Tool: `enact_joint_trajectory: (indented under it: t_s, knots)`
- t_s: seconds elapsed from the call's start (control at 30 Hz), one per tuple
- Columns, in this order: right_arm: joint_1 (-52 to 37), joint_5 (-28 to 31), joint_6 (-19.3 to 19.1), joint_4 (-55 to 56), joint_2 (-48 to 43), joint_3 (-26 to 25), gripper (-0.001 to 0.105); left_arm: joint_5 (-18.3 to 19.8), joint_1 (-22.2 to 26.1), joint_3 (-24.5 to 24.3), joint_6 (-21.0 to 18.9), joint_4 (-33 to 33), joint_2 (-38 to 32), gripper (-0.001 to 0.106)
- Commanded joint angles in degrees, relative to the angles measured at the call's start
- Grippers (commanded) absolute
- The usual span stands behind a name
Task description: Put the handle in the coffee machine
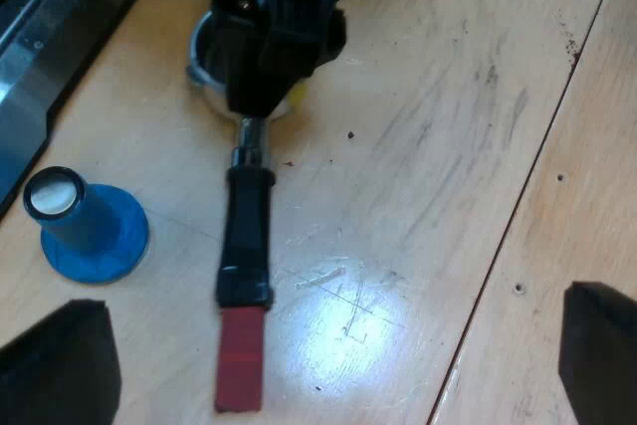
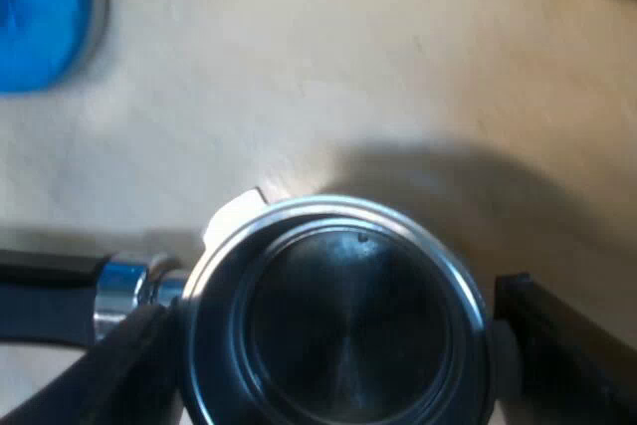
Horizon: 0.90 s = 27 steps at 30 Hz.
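Right pincer (image 2: pixel 333 330) clenched on holder (image 2: pixel 343 246) (lying on table (image 1: pixel 448 97)), left pincer (image 1: pixel 338 306) released

A pale wooden table (image 1: pixel 468 87) is seen, marked by dark scratches (image 1: pixel 438 126) and small specks, crossed by a thin dark seam (image 1: pixel 532 171) between its boards, and lit by a bright glare (image 1: pixel 343 311).

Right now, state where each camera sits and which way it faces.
Left wrist view: rides the left arm, looks down on the table, the metal holder lying there and the blue tamper; left end effector open.
Right wrist view: rides the right arm, looks straight down into the metal holder's basket; right end effector shut on its rim.
Shared: metal holder, blue tamper, table.
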Motion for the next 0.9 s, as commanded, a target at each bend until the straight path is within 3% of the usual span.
enact_joint_trajectory:
  t_s: [0.03,0.07,0.47,0.7,0.9]
  knots:
    - [0.14,-0.68,0.59,2.86,-2.82,-0.39,0.0,0.38,0.06,-0.16,0.72,-0.29,0.04,0.09]
    - [0.14,-0.68,0.59,4.37,-3.83,-0.39,0.0,1.35,0.06,-0.16,2.68,-0.29,0.04,0.09]
    - [0.14,-0.68,0.59,8.55,-10.53,-0.39,0.0,1.26,0.06,-0.16,8.84,-0.3,0.04,0.09]
    - [0.14,-0.68,1.17,10.23,-13.4,-0.39,0.0,1.26,0.06,0.41,10.08,-2.25,0.04,0.09]
    - [0.14,-0.68,2.59,11.14,-16.03,-0.39,0.0,1.26,0.06,4.19,10.25,-6.68,0.04,0.09]
